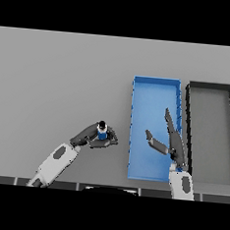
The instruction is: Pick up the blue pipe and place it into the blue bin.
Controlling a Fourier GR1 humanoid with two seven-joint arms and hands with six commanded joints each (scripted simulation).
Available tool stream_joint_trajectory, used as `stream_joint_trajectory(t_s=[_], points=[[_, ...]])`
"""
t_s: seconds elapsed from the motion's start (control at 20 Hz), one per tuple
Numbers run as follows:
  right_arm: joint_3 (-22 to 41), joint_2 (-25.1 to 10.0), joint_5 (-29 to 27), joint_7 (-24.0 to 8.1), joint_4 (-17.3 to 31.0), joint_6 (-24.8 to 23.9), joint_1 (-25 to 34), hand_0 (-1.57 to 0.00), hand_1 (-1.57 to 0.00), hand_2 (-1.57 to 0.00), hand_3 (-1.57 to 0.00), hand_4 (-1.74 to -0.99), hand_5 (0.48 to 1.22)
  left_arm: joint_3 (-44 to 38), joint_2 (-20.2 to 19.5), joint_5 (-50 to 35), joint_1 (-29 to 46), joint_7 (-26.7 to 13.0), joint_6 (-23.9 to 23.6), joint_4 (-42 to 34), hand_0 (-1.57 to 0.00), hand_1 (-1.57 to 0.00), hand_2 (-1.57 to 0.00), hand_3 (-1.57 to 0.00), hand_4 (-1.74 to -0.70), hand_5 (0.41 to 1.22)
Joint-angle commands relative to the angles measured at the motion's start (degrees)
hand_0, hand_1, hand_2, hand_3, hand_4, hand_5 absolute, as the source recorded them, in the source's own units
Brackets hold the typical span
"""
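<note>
So the left hand was sitting over the grey table, a bit in from its near edge and roughly mid-width, with its fingers curled round the blue pipe. The pipe stood pretty much upright in that grip, its dark top end poking up above the fingers, blue body showing just under it. Couldn't tell whether the pipe's bottom end was touching the table or lifted off it, the hand covered that part.

The blue bin lay just right of that hand, a long tray running from near the table's front edge back toward the middle. Pipe was outside it, near the bin's left wall but apart from it.

The right hand was over the bin's near right portion, spread wide: fingers straight and pointing away toward the far end along the right wall, thumb stuck out to the left over the blue floor. It held nothing.

Just right of the blue bin, close alongside it, was a dark bin with a grey floor, reaching toward the table's right edge.
</note>
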State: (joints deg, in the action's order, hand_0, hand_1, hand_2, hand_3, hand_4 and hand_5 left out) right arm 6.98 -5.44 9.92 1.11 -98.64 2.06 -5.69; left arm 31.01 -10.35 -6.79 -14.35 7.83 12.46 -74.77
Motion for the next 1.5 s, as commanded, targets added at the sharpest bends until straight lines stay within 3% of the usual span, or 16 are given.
stream_joint_trajectory(t_s=[0.0, 0.1, 0.5, 0.85, 1.2, 1.25, 1.35, 1.45], points=[[0.22, 0.00, 0.20, 0.04, -0.38, 0.01, -0.47, 0.00, 0.00, 0.00, 0.00, -1.195, 0.603, 0.43, -0.04, 0.60, 0.21, 1.28, -0.53, 0.09, -1.22, -1.28, -1.30, -1.22, -1.63, 1.101], [-0.35, -0.50, -0.61, -0.25, -0.15, 0.51, -0.07, 0.00, 0.00, 0.00, 0.00, -1.190, 0.600, 0.95, -0.22, 1.35, 1.30, 4.32, -1.75, -0.46, -1.35, -1.38, -1.40, -1.32, -1.67, 1.144], [-0.42, -1.30, 0.50, 1.57, 0.85, 0.42, -0.15, 0.00, 0.00, 0.00, 0.00, -1.172, 0.603, 1.26, 1.64, -0.69, 0.25, 3.47, -3.91, -9.54, -1.53, -1.54, -1.54, -1.46, -1.73, 1.208], [-0.11, -0.97, 1.19, 3.28, 0.42, -0.17, -0.42, 0.00, 0.00, 0.00, 0.00, -1.133, 0.606, 2.56, 1.73, -0.60, -1.90, -4.55, -4.08, -14.61, -1.56, -1.56, -1.56, -1.49, -1.74, 1.218], [5.96, 12.26, 10.53, 7.89, -8.60, -15.17, -22.07, 0.00, 0.00, 0.00, 0.00, -1.176, 0.605, 2.01, 0.53, -0.45, -1.41, -4.27, -3.64, -14.66, -1.57, -1.57, -1.57, -1.49, -1.74, 1.219], [6.61, 12.66, 9.27, 10.70, -10.12, -14.72, -24.14, 0.00, 0.00, 0.00, 0.00, -1.186, 0.615, 1.63, 0.96, -0.67, -2.27, -5.18, -3.93, -14.45, -1.57, -1.57, -1.57, -1.50, -1.74, 1.220], [6.72, 11.42, 2.97, 13.06, -14.73, -10.19, -25.18, 0.00, 0.00, 0.00, 0.00, -1.195, 0.608, 2.06, 0.86, 0.02, -2.17, -5.50, -3.52, -13.97, -1.57, -1.57, -1.57, -1.50, -1.74, 1.220], [6.73, 7.12, -1.92, 11.56, -19.97, -4.23, -24.50, 0.00, 0.00, 0.00, 0.00, -1.231, 0.572, 2.25, 0.95, 0.04, -1.86, -5.49, -3.20, -14.40, -1.57, -1.57, -1.57, -1.50, -1.74, 1.220]])
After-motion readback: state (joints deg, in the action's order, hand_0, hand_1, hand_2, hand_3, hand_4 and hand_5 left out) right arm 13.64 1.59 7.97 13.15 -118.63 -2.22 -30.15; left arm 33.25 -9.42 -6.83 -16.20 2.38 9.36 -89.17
